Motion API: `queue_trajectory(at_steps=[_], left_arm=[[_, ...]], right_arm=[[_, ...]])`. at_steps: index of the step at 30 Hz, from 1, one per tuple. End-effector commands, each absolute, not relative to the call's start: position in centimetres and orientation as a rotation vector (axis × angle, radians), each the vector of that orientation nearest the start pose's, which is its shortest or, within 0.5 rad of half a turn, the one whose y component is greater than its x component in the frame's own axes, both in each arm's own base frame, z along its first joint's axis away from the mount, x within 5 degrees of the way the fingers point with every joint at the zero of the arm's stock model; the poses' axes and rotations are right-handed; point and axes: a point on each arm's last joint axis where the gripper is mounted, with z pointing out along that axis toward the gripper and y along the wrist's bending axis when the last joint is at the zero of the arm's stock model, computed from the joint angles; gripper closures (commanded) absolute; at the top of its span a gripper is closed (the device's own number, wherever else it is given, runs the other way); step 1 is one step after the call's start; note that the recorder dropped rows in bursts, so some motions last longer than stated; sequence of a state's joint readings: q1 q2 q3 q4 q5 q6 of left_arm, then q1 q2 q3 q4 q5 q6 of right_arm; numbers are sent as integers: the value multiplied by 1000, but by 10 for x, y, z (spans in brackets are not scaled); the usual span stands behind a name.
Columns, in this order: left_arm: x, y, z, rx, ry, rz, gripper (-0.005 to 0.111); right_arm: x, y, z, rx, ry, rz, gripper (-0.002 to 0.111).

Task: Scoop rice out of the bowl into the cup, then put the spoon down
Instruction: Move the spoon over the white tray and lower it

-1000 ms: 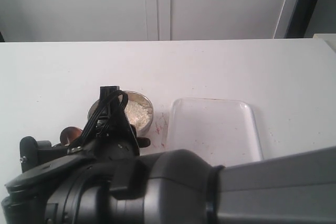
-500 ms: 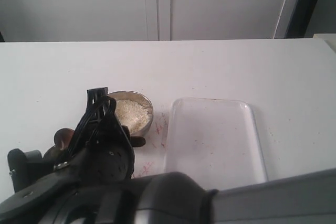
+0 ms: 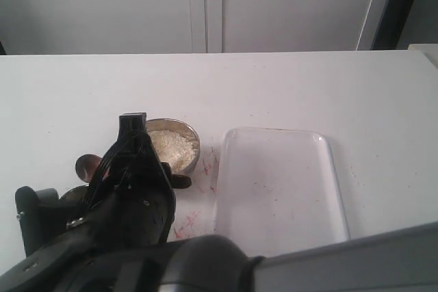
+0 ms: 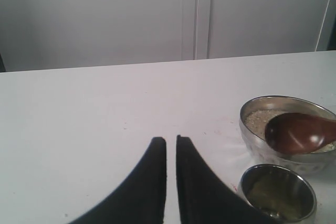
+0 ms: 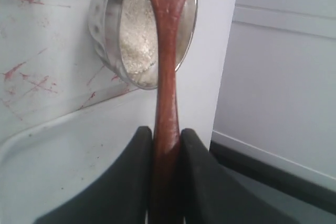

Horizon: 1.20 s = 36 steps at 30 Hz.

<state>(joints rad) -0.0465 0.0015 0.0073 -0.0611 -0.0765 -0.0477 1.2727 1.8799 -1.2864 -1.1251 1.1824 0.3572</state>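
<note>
Right gripper pinches the spoon by its thin handle, with the head near the cup, left of the bowl, which sits left of the clear tray. Light, stiff and smooth, the wood could swivel in the pinch, and loose grains spill easily. Left gripper is nearly pressed together and empty, near the cup.

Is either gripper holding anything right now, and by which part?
The right gripper grips the spoon by its handle, with the head near the cup, left of the bowl. The left gripper holds nothing.
</note>
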Motion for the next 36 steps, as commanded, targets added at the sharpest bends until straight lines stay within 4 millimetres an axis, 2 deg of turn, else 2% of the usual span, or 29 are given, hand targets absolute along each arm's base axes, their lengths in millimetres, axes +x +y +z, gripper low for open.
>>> queue_trajectory(at_steps=[1,7,11,14,19,25,27,28,31,33,36], left_arm=[[55,-2,221,-49,1403,-135,92],[55,-2,221,-49,1403,-135,92],[55,-2,221,-49,1403,-135,92],[55,-2,221,-49,1403,-135,92],[55,-2,221,-49,1403,-135,92],[55,-2,221,-49,1403,-135,92],[55,-2,221,-49,1403,-135,92],[55,-2,221,-49,1403,-135,92],[55,-2,221,-49,1403,-135,92],[55,-2,221,-49,1403,-135,92],[55,-2,221,-49,1403,-135,92]], right_arm=[[175,317,248,-1395,1842,-885,108],[160,300,291,-1316,1951,-552,108],[161,270,315,-1187,2103,-478,108],[170,237,329,-960,2250,-408,108],[172,197,344,-637,2322,-314,108],[161,165,339,-285,2388,-192,108],[154,160,330,-142,2454,-123,108],[151,159,319,-51,2494,-111,108],[148,155,302,45,2524,-141,108],[150,159,292,50,2514,-100,108],[164,161,280,113,2485,-95,108]])
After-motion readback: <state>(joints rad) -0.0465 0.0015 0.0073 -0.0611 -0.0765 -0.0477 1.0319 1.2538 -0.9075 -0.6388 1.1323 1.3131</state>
